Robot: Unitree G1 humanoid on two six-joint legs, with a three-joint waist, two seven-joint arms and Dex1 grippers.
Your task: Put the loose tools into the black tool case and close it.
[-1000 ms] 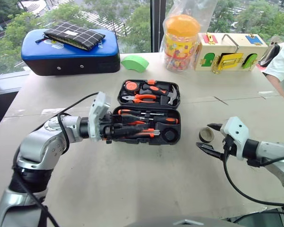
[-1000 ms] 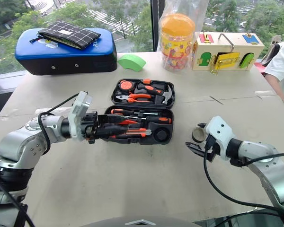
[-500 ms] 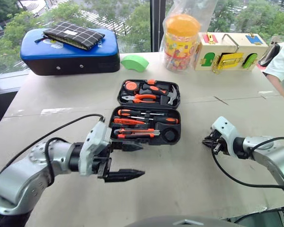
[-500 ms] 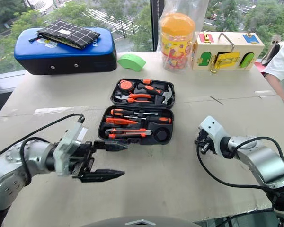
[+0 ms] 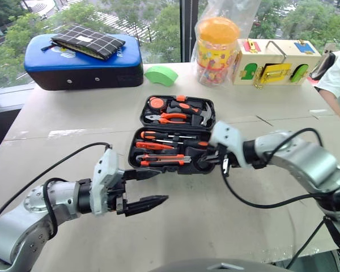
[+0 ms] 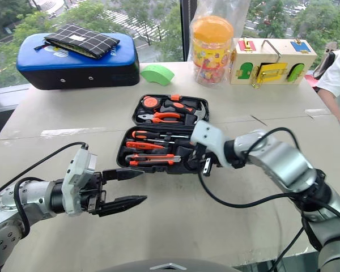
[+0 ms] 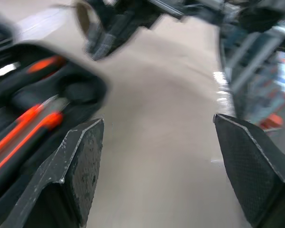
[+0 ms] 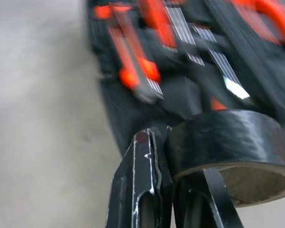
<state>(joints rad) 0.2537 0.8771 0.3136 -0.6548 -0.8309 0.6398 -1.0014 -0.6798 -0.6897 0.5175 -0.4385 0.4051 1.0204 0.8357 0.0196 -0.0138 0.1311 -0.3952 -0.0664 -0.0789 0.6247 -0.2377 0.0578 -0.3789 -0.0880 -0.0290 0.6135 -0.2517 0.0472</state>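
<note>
The black tool case (image 5: 174, 136) lies open on the table (image 5: 56, 124), its long axis running left to right, the lid half away from the robot. In the near half lie two screwdrivers (image 5: 167, 136) and one utility knife (image 5: 164, 159), the knife and one screwdriver pointing right, the other screwdriver left. The right gripper (image 8: 180, 190) pinches the one tape roll (image 8: 228, 137) by its wall, at the case's right end; the left gripper (image 5: 150, 187) stands empty, fingers wide apart, near the case's front

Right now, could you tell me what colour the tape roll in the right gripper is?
Black, with a pale cardboard core; the tape roll shows best in the right wrist view.
</note>
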